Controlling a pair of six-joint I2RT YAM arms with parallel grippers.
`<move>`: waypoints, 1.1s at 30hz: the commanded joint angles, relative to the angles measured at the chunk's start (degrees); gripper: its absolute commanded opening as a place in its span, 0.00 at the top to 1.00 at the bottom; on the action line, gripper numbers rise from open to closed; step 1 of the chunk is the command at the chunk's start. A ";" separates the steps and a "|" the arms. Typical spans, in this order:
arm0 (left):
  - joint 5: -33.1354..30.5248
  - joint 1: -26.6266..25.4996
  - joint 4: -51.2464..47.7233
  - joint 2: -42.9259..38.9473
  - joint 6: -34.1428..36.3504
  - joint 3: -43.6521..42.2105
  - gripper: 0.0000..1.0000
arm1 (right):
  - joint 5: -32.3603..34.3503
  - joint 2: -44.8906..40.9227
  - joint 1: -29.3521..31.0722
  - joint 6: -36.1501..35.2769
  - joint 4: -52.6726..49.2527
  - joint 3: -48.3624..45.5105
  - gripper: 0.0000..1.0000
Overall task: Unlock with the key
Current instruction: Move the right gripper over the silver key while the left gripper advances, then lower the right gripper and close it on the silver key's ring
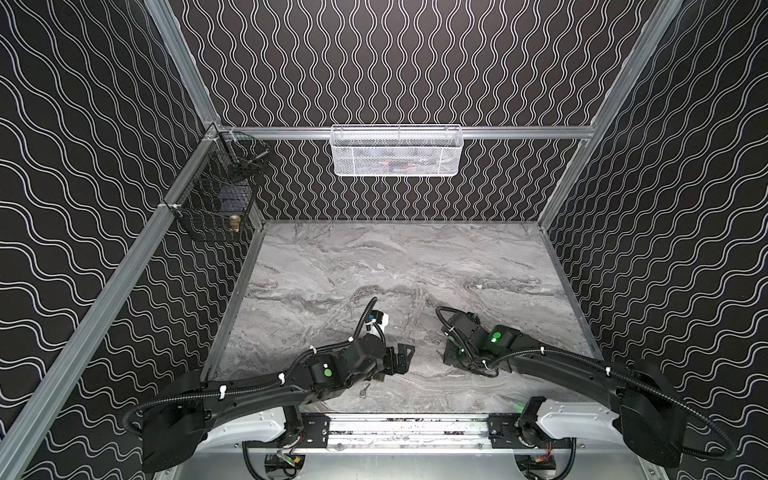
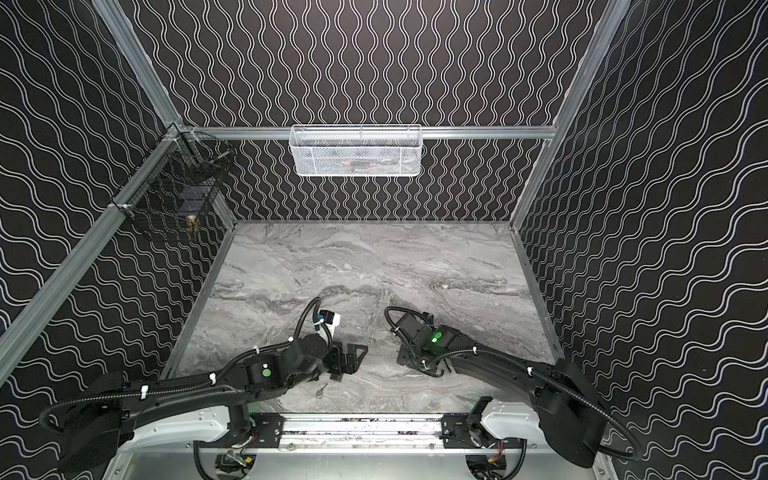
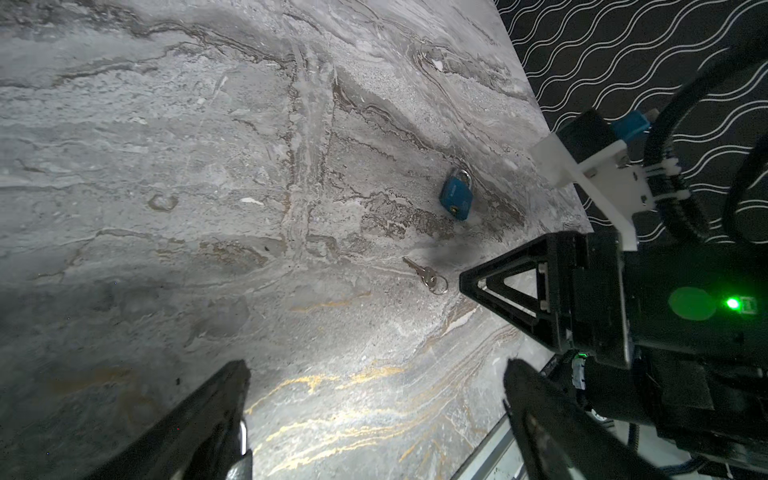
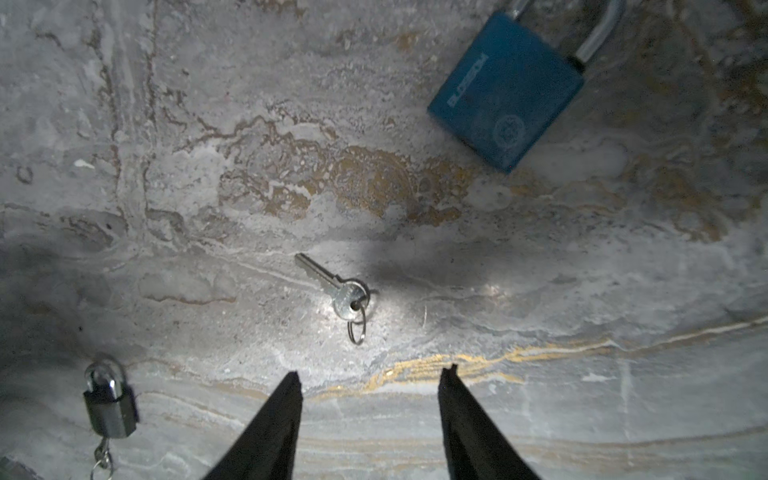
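At the far left, a black wire basket [image 1: 216, 199] is hanging on the side wall. Next to the right, the left gripper [image 3: 376, 365] is hanging over the marble table [image 1: 374, 257], its jaws standing wide apart and gripping nothing. A small dark padlock [image 4: 110, 409], with keys dangling from it on a ring, is lying flat on the table, well apart from the loose key. That key [image 4: 332, 291], silver with a small ring through its head, is lying flat on the marble just beyond the tips of the right gripper [image 4: 373, 370], touching neither finger. The right gripper is pointing down toward it, its jaws standing partly apart with nothing between them. The blue padlock [image 4: 505, 93] is lying flat near the key without touching it, its shackle pointing away from the gripper. In both top views the right arm is hiding the key and the blue padlock.
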 commanded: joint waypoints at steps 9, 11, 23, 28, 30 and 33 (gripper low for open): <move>-3.31 -0.05 -0.69 -0.19 -1.80 -0.13 0.01 | 2.95 3.52 1.57 4.86 4.06 0.10 0.56; -3.62 -0.05 -0.73 -0.44 -2.00 -0.41 0.01 | 2.79 4.35 1.59 4.81 4.14 0.40 0.59; -3.76 -0.09 -1.42 -0.39 -2.15 -0.35 0.01 | 3.27 6.40 2.47 6.21 5.32 -0.27 0.67; -3.75 -0.04 -1.77 0.06 -1.84 0.11 0.01 | 4.08 6.67 2.63 6.66 5.70 -1.04 0.70; -3.72 -0.04 -1.60 0.24 -1.88 0.11 0.01 | 4.00 7.12 2.63 6.69 6.03 -1.06 0.71; -3.08 -0.06 -0.91 0.67 -1.89 0.19 0.01 | 4.11 7.52 2.63 6.69 6.23 -1.06 0.71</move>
